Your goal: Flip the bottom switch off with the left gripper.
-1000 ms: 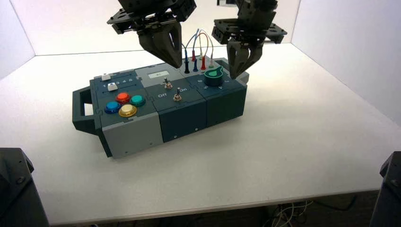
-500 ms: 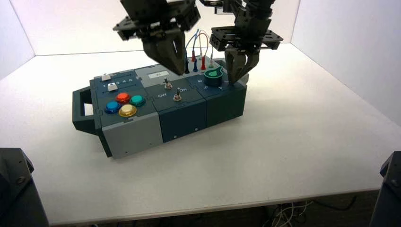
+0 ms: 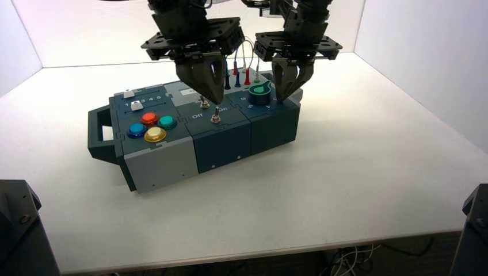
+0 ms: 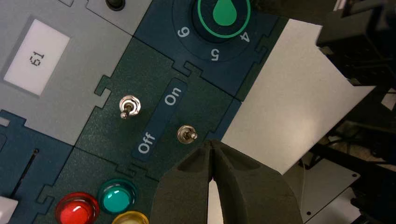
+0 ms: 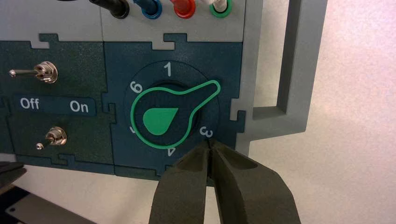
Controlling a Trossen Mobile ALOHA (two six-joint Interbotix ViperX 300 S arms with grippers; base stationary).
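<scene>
The closed left gripper (image 4: 211, 143) hovered near the bottom switch (image 4: 187, 135), one of two, by the box's (image 3: 224, 144) front edge. Four buttons (image 3: 155, 134) and one knob (image 3: 259, 93) showed, the right gripper (image 5: 209, 142) near the knob

My left gripper (image 3: 217, 102) hides part of the small display (image 3: 189, 91) behind the upper switch (image 3: 204, 103). In my left wrist view, the yellow button (image 4: 130, 218), below that switch, is cut off.
</scene>
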